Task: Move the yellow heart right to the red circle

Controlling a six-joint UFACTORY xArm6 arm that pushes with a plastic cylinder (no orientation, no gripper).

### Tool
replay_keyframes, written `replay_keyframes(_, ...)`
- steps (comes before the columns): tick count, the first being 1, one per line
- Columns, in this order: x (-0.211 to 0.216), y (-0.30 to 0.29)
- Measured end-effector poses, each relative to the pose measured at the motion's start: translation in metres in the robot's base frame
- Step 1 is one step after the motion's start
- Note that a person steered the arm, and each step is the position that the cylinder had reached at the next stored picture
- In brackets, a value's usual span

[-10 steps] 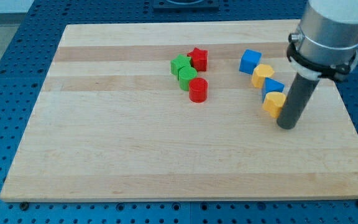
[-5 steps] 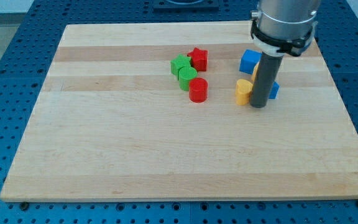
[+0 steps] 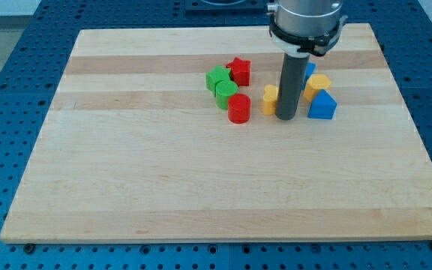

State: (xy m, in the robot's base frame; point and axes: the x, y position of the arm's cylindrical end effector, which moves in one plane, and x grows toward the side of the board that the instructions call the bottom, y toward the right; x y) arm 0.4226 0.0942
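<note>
The yellow heart (image 3: 270,100) lies on the wooden board (image 3: 201,187), a short gap to the right of the red circle (image 3: 239,109). My tip (image 3: 286,117) touches the heart's right side and hides part of it. The rod rises from there toward the view's top.
A red star (image 3: 239,71) and two green blocks (image 3: 217,78) (image 3: 226,94) cluster just above and left of the red circle. Right of the rod lie a yellow block (image 3: 318,85) and a blue block (image 3: 322,106); another blue block (image 3: 310,69) shows partly behind the rod.
My tip has swept left across the board, pushing the yellow heart from the right-hand row of blue and yellow blocks to a spot close beside the red circle.
</note>
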Motion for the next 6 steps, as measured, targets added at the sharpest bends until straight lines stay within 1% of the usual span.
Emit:
replay_keyframes(1,-0.001,0.000)
replay_keyframes(2,0.017,-0.008)
replay_keyframes(3,0.033,-0.043)
replay_keyframes(4,0.033,-0.085)
replay_keyframes(5,0.026,-0.101)
replay_keyframes(6,0.019,-0.092)
